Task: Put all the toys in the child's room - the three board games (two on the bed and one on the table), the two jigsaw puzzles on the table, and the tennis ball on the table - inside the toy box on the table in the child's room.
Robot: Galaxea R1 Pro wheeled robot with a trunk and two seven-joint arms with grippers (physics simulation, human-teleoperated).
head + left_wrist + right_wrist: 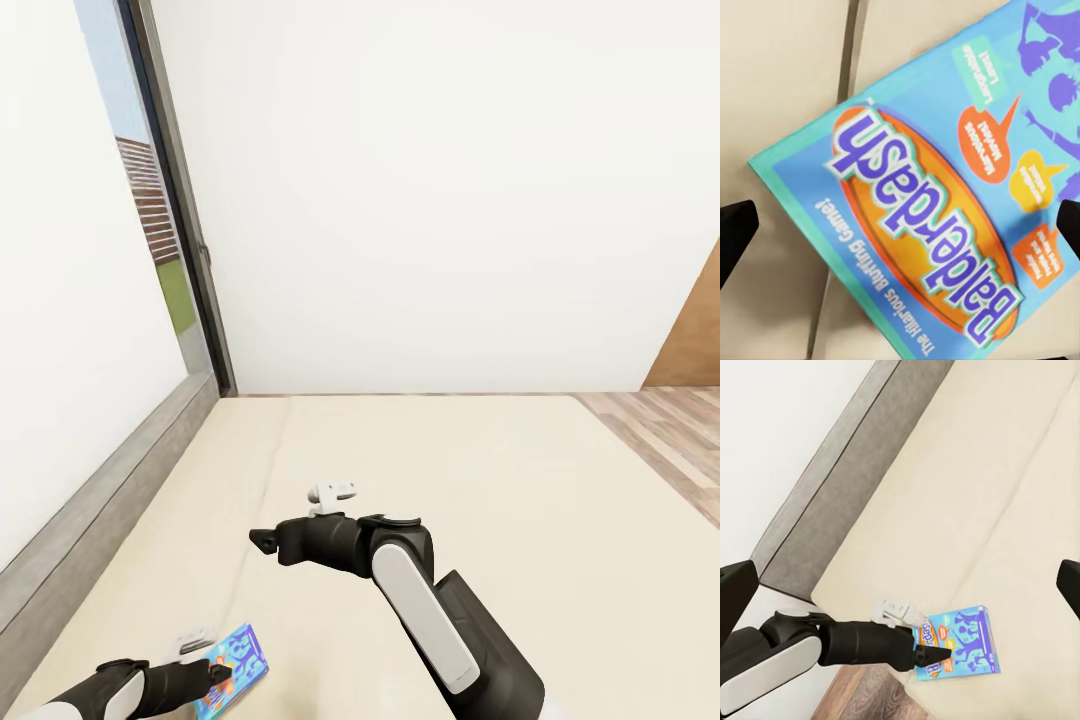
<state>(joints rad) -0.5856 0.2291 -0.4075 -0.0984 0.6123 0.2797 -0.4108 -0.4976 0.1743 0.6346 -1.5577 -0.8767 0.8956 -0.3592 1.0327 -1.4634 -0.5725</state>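
Fingers of your left gripper point(215, 675) spread wide over the small blue Balderdash board game box point(232, 673), lying flat on the beige mattress bed point(480, 480); your right gripper point(262, 541) hovers open.

The blue board game point(232, 672) is seen flat on the bed point(480, 470), near its lower left edge. The left gripper point(215, 672) is positioned over it; contact cannot be confirmed. The right gripper point(262, 541) is held above the mattress.

blue board game point(232, 672) partly hidden behind left pincer point(214, 678), box corners cropped at wrist view edges
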